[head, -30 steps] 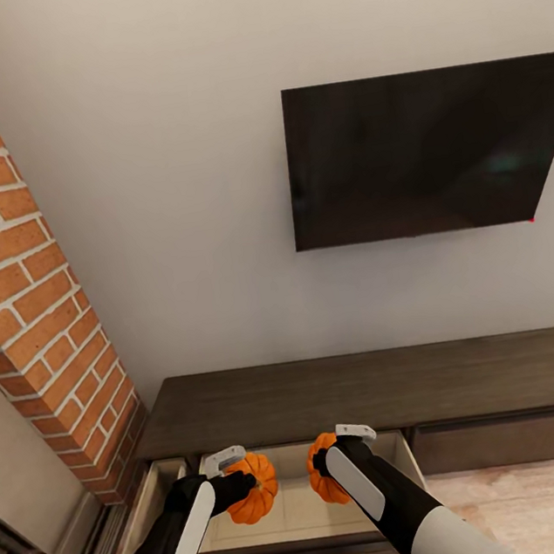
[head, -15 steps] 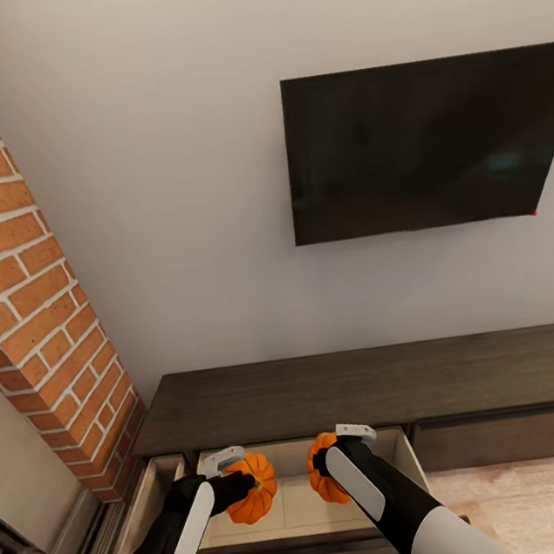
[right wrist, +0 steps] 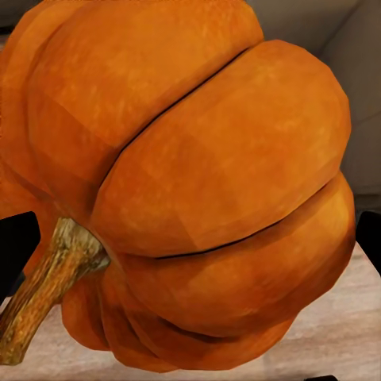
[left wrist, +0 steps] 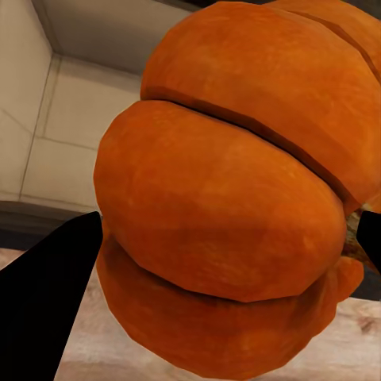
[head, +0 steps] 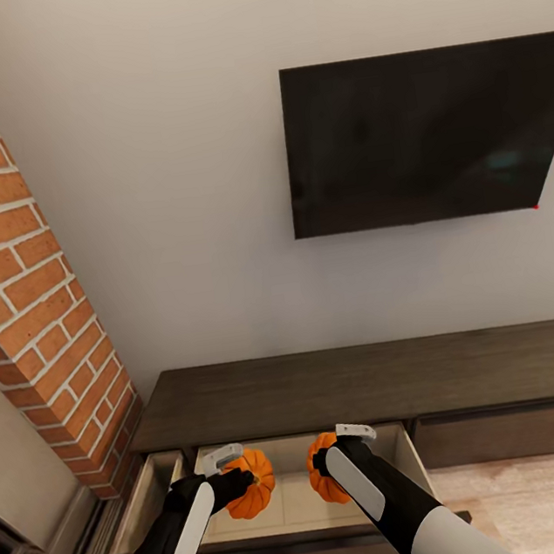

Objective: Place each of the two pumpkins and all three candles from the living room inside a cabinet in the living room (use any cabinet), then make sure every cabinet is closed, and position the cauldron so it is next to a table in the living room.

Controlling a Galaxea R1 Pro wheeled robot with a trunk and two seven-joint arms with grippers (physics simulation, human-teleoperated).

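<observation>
Compared with a second earlier, the whole head view had shifted: the television (head: 426,134) sat higher in the frame and the cabinet (head: 363,384) top had crept upward too, so the camera had moved rather than the furniture. Both arms kept their pose over the open drawer (head: 290,495) at the bottom centre.

The left gripper (head: 238,483) had its jaws clamped on the left pumpkin (head: 250,483), and the right gripper (head: 325,473) had its jaws clamped on the right pumpkin (head: 323,480). Both pumpkins hung low over the drawer's pale beige floor, side by side but apart.

The pumpkins were bright orange, ribbed and flattened. The cabinet was dark brown wood with a flat matte top. A red brick column (head: 27,286) with pale mortar ran down the left side, against a plain off-white wall (head: 177,194).

Close up, the left wrist view showed deep grooves between the left pumpkin's (left wrist: 230,214) fat lobes, a black fingertip (left wrist: 48,278) pressing its flank, and the drawer's beige corner behind. The right wrist view showed what the head view did not: the right pumpkin's (right wrist: 198,182) rough, woody tan stem (right wrist: 48,290) at lower left.
</observation>
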